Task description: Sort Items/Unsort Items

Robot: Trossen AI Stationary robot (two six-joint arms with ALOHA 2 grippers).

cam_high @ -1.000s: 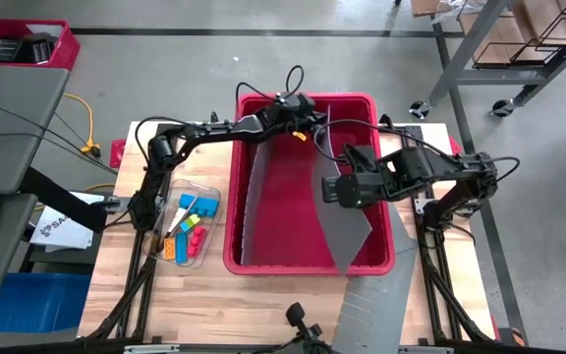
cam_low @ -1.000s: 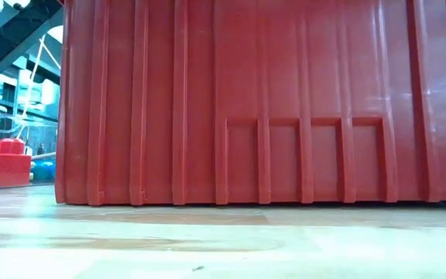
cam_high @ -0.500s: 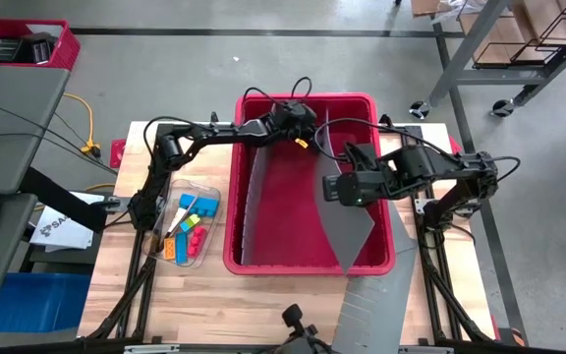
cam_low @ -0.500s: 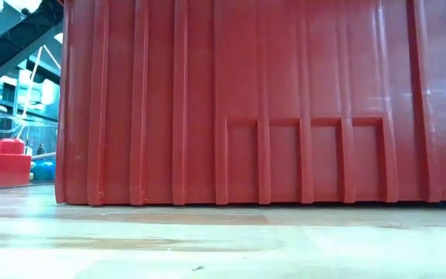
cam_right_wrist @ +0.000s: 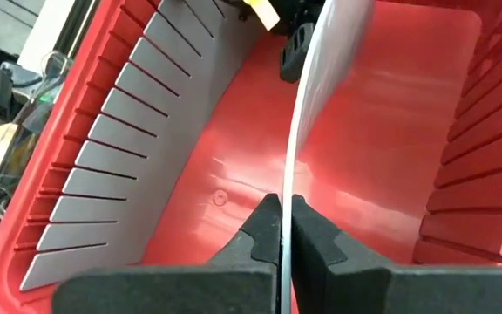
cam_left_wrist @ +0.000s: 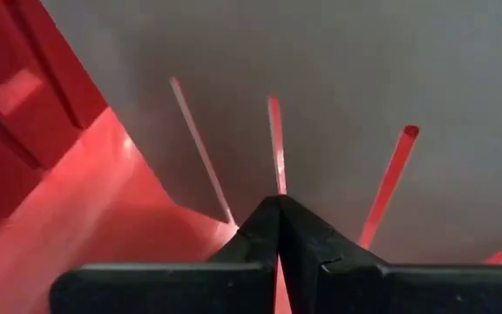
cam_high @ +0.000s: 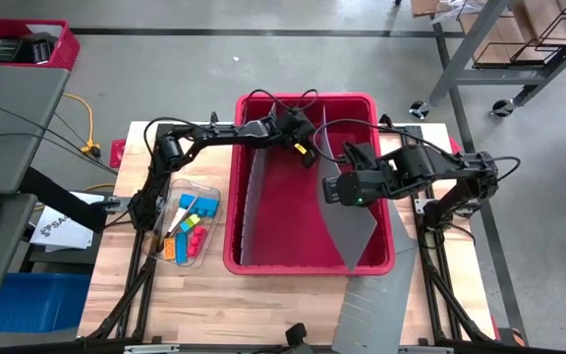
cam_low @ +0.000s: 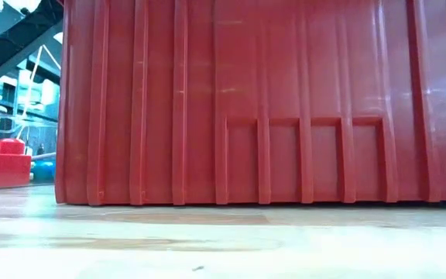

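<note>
While the right gripper (cam_right_wrist: 279, 228) has its fingers pinched on the thin grey plastic divider sheet (cam_high: 350, 211) inside the big red plastic bin (cam_high: 263, 265), that bowed sheet might spring loose; left gripper (cam_left_wrist: 277, 228) nearby is closed and empty.

1. Large red plastic bin (cam_high: 308, 265): moulded, ribbed walls, semi-gloss; floor inside shows glare.
2. Grey slotted divider sheets (cam_high: 352, 221): thin plastic, smooth, matt, flexing.
3. Light wooden tabletop (cam_high: 214, 295): butcher-block planks, satin, reflective in the low view.
4. Clear plastic tray (cam_high: 207, 228), centre left: glossy, holding coloured plastic blocks (cam_high: 187, 228).
5. Gripper fingers (cam_right_wrist: 308, 235): matt black plastic.
</note>
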